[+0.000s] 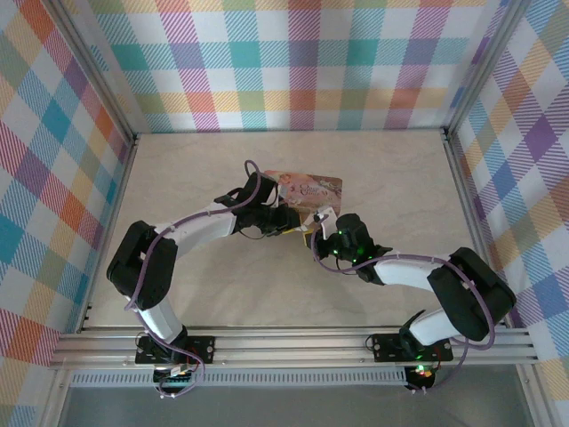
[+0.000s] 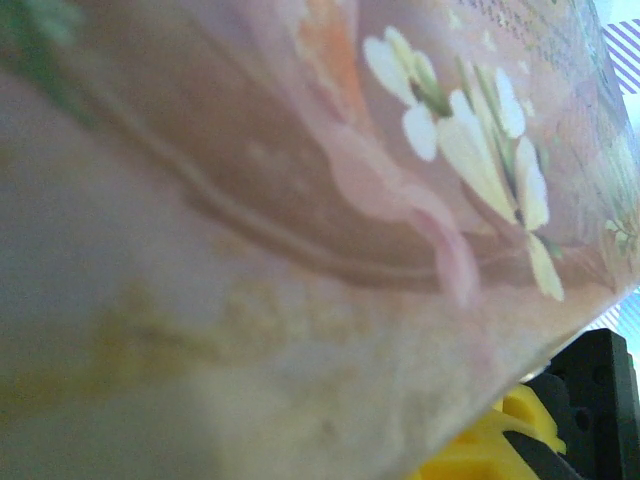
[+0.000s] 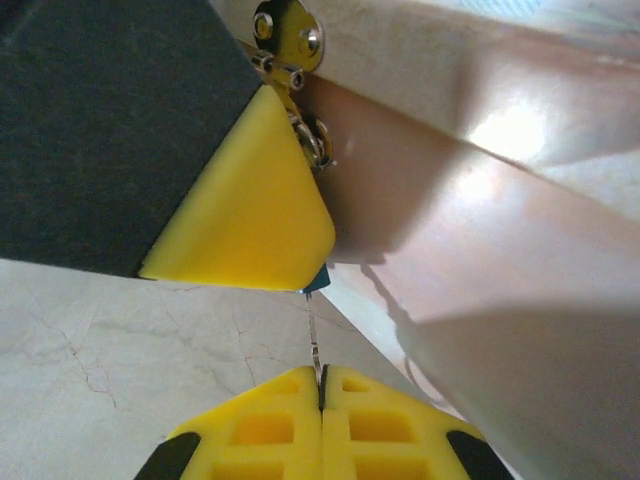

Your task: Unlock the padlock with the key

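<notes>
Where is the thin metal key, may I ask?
In the right wrist view the key is pinched in the right gripper's shut jaws, tip at the blue padlock.

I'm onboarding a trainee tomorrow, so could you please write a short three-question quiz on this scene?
1. True or false: the right tool is shut on the key.
2. The key's tip points toward: A) the blue padlock; B) a red cup; C) a screwdriver.
3. What large thing do both arms meet at?
Key: 1 true; 2 A; 3 the pink illustrated tin.
</notes>
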